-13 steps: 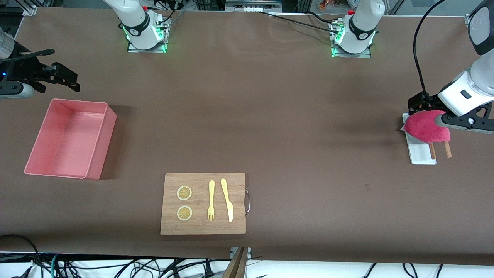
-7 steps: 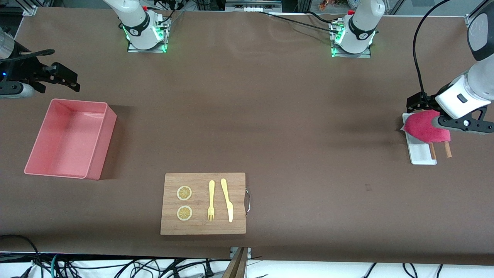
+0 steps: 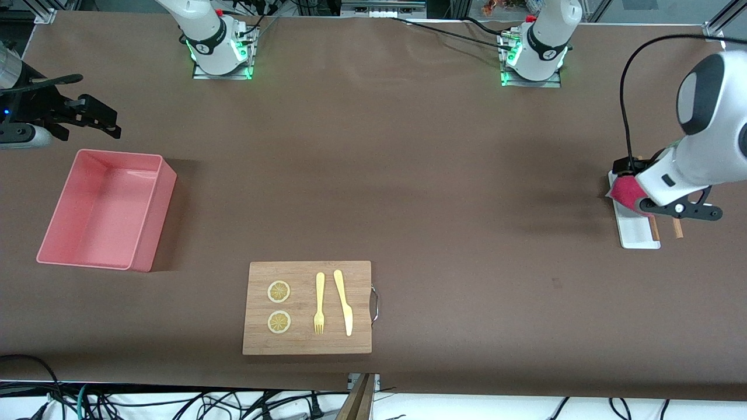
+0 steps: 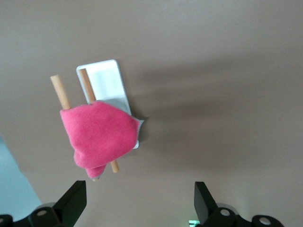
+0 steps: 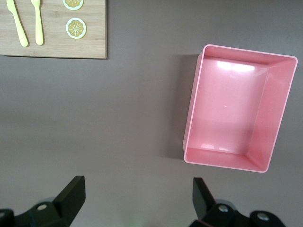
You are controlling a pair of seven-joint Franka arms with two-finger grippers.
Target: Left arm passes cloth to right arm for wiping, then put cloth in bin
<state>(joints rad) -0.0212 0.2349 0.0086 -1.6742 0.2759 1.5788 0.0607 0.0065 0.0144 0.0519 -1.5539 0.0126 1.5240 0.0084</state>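
Note:
The magenta cloth lies bunched on two wooden sticks across a small white tray at the left arm's end of the table. In the front view only a corner of the cloth shows under the left arm's hand. My left gripper hangs open above the cloth; bare table shows between its fingers. The pink bin stands empty at the right arm's end. My right gripper waits open above the table beside the bin, nothing between its fingers.
A wooden cutting board lies near the table's front edge, carrying two lemon slices, a yellow fork and a yellow knife. Both arm bases stand along the back edge. Cables hang below the front edge.
The left arm's hand has swung over the cloth and tray, now covering most of the cloth in the front view. The right arm has not moved.

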